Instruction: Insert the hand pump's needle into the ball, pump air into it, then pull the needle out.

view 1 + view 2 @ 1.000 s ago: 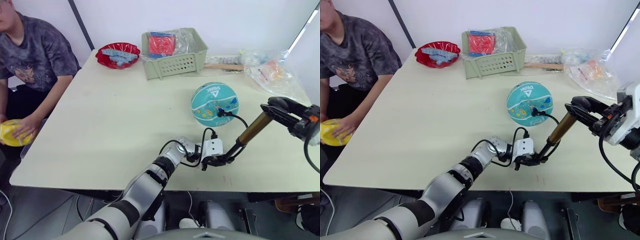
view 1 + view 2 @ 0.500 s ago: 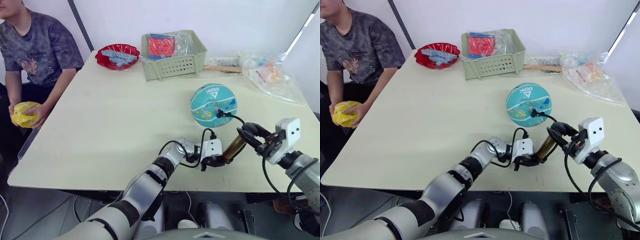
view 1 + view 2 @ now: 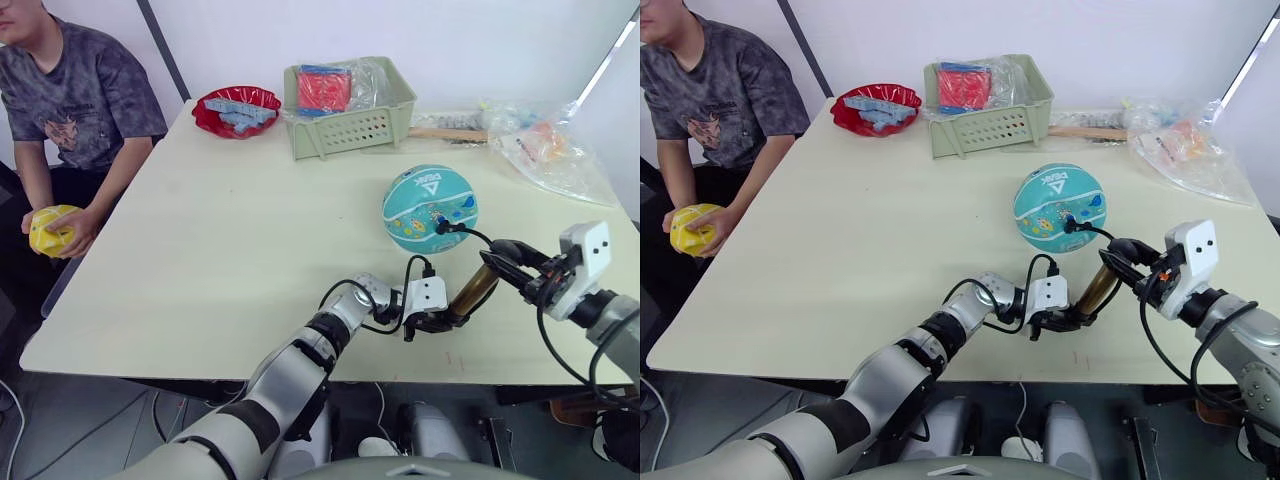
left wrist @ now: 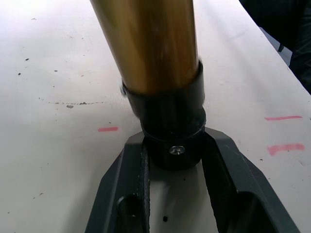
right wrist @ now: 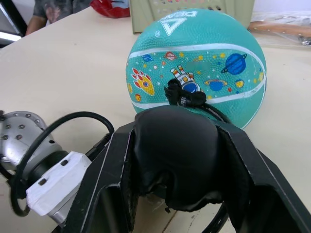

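The teal ball (image 3: 430, 208) rests on the table (image 3: 220, 250), right of centre. A small black fitting (image 3: 441, 226) sits against its near side; the needle itself is hidden. A thin black hose (image 3: 478, 238) runs from there to the hand pump (image 3: 473, 292), which stands tilted in front of the ball. My left gripper (image 3: 437, 322) is shut on the pump's black bottom cap (image 4: 172, 126), low on the table. At the pump's upper end my right gripper (image 3: 503, 256) is shut on the black handle (image 5: 175, 155), close above the gold tube (image 4: 155, 43).
A green basket (image 3: 345, 110), a red bowl (image 3: 237, 108), a wooden-handled tool (image 3: 445, 133) and plastic bags (image 3: 545, 140) line the far edge. A person sits at the table's left with a yellow ball (image 3: 50, 228). The near edge runs just below the pump.
My right gripper has pushed the handle and gold tube down toward the bottom cap, shortening the pump, then eased back slightly. The left gripper and the ball stayed put. The person lifted the yellow ball.
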`<state>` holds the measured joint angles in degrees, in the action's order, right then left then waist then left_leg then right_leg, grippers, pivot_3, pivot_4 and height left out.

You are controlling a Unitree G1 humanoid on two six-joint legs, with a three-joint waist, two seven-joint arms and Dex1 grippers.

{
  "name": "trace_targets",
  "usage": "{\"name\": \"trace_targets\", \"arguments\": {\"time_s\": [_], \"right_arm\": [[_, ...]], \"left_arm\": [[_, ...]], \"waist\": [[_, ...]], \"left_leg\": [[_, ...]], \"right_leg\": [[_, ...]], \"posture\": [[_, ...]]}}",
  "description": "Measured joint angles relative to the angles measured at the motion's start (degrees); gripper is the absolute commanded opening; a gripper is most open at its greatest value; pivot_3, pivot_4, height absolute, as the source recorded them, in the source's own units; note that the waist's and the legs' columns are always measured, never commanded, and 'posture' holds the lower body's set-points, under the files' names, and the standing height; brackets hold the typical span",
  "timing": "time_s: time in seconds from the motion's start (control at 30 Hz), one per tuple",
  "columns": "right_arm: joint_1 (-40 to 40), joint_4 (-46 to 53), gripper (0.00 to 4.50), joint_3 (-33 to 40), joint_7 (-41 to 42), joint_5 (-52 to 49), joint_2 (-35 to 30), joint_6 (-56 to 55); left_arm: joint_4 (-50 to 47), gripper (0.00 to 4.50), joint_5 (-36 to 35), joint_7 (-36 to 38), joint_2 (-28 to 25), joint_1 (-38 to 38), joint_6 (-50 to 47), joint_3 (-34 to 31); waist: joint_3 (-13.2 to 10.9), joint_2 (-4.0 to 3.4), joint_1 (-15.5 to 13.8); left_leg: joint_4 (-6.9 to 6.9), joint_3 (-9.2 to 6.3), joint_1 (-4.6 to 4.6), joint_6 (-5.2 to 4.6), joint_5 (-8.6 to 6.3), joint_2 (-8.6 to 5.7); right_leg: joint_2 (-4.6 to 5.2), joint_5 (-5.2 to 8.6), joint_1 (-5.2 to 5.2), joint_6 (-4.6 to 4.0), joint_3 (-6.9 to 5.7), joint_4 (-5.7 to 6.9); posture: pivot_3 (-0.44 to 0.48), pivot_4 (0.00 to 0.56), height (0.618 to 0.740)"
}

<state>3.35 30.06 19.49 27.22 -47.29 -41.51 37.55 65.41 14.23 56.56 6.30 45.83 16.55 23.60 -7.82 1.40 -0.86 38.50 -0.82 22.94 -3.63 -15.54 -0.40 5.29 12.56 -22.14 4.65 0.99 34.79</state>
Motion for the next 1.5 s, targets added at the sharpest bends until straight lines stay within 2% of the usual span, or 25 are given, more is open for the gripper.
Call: {"name": "trace_targets", "arguments": {"time_s": [0.17, 0.23, 0.47, 0.67, 0.83, 1.1, 1.37, 1.5], "right_arm": [[-1.80, 0.53, 1.72, 3.36, 0.11, -3.78, -2.66, 2.56], [-5.18, 0.41, 1.72, 7.41, 1.14, -8.98, -7.45, 5.70], [-7.26, 0.63, 1.72, 14.85, 2.72, -15.36, -12.74, 8.53], [-8.89, 1.31, 1.72, 17.26, 1.61, -18.28, -12.91, 9.02], [-6.44, 5.03, 1.72, 17.55, 0.11, -18.79, -10.49, 8.53], [0.05, 7.17, 1.72, 13.01, 1.38, -13.16, -6.60, 4.37], [2.89, 5.81, 1.72, 3.43, 2.82, -3.20, -1.78, -1.20], [4.74, 3.63, 1.72, -1.13, 3.74, 2.82, 2.58, -6.05]], "left_arm": [[-0.10, 1.10, 0.00, 0.01, 0.00, -0.01, 0.09, 0.00], [-0.20, 1.10, 0.00, 0.02, -0.02, 0.14, 0.22, 0.00], [-0.25, 1.10, 0.01, 0.17, 0.02, 0.14, 0.55, 0.01], [-0.27, 1.10, 0.01, 0.13, -0.11, -0.01, 0.73, 0.01], [-0.27, 1.10, 0.07, -0.14, -0.20, -0.55, 1.11, 0.02], [-0.27, 1.10, 0.20, -0.83, -0.45, -1.06, 1.52, 0.12], [-0.25, 1.10, 0.25, -1.24, -0.52, -1.28, 1.61, 0.43], [-0.16, 1.10, 0.25, -1.51, -0.63, -1.39, 1.58, 0.64]], "waist": [[-0.11, -0.04, 0.00], [-0.41, -0.36, 0.04], [-0.52, -0.21, -0.05], [-0.54, -0.19, -0.03], [-0.50, -0.14, -0.04], [-0.30, 0.11, 0.03], [-0.11, 0.37, 0.01], [0.08, 0.55, 0.03]], "left_leg": [[0.01, 0.01, 0.02, 0.00, 0.00, -0.03], [0.05, 0.09, 0.02, -0.01, 0.01, -0.08], [0.03, 0.02, 0.08, -0.01, 0.01, -0.07], [0.03, -0.02, 0.08, -0.01, 0.01, -0.04], [-0.01, -0.07, 0.07, -0.01, 0.01, -0.04], [-0.01, -0.09, -0.04, -0.01, 0.01, 0.01], [-0.02, -0.15, -0.06, -0.01, 0.00, 0.04], [-0.02, -0.18, -0.10, -0.01, 0.00, 0.05]], "right_leg": [[-0.01, 0.00, 0.00, 0.01, 0.00, -0.02], [0.01, -0.01, -0.01, 0.04, 0.06, -0.01], [-0.01, -0.01, -0.02, 0.04, 0.00, -0.03], [-0.03, -0.01, -0.02, 0.04, -0.02, -0.02], [-0.03, -0.01, -0.01, 0.04, -0.07, -0.02], [-0.08, 0.00, 0.04, 0.03, -0.07, 0.02], [-0.13, 0.00, 0.04, 0.02, -0.11, 0.01], [-0.15, 0.01, 0.05, 0.01, -0.13, 0.02]], "posture": [[0.000, 0.150, 0.738], [0.000, 0.150, 0.738], [0.000, 0.150, 0.738], [0.000, 0.150, 0.738], [0.000, 0.150, 0.738], [0.000, 0.150, 0.738], [0.000, 0.150, 0.738], [0.000, 0.150, 0.738]]}}
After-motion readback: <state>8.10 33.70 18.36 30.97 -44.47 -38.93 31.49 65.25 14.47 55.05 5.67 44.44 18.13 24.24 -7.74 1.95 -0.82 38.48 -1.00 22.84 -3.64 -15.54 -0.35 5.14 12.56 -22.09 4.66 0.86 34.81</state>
